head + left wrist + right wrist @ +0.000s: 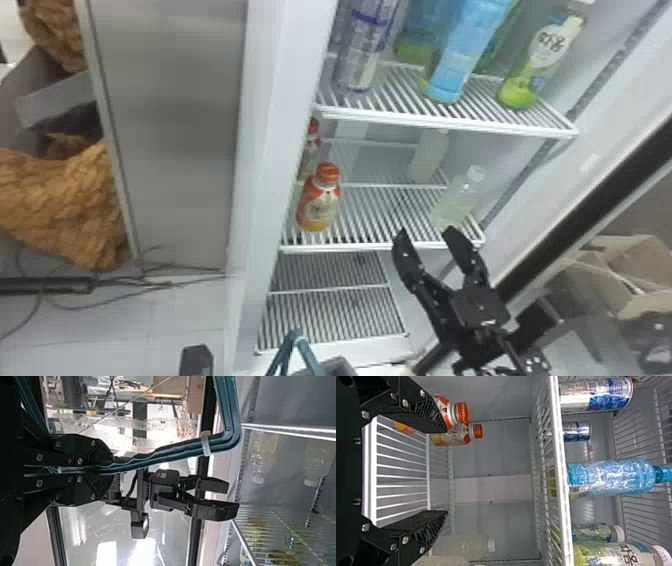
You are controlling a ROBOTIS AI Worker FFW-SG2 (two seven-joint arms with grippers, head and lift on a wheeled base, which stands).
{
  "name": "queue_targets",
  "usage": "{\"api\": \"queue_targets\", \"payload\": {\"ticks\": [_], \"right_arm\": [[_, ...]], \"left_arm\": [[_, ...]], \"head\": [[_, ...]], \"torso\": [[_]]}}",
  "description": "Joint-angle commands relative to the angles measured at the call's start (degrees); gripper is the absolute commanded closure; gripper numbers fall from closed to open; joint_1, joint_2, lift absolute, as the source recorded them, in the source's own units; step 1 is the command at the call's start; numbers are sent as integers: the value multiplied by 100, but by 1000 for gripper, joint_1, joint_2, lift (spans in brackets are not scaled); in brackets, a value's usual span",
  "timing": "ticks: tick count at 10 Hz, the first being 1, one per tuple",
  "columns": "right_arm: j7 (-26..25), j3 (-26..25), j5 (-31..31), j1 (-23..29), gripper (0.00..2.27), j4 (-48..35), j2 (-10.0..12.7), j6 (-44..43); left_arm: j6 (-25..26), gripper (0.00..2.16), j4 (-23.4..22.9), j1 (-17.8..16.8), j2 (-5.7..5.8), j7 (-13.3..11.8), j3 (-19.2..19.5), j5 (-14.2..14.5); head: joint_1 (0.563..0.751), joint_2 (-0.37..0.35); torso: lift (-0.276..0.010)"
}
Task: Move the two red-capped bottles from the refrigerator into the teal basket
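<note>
- Near left, the left gripper [113, 470] pinches the teal basket [170, 453] by its handle.
- Near right, the right gripper [427, 231] waits empty, fingers spread.
- Farther, at left on the shelf [380, 246], stands one red-capped bottle [320, 206]; behind it, a second bottle [312, 146]. Basket held, but both transfers look left to do.

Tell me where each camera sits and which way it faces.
Head view: on the head, facing forward and down into the white refrigerator; black right gripper shows.
Left wrist view: on the left wrist, facing along the black left gripper, shut on the teal basket handle; right gripper farther off.
Right wrist view: on the right wrist, facing shelves between its open fingers.
Head and right wrist views share two red-capped bottles.
</note>
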Motion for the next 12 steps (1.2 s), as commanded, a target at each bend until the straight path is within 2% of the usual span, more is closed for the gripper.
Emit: {"api": "queue_targets", "payload": {"ticks": [1,12], "right_arm": [[0,11,51,3,323,5,-9,-13],[-9,23,85,3,323,33,-27,-41]], "left_arm": [[0,1085,0,0,-1,0,-21,10],[-14,1085,0,0,7,-9,-89,67]], "head": [[695,-350],[695,-350]], "torso": [[-228],[-228]]}}
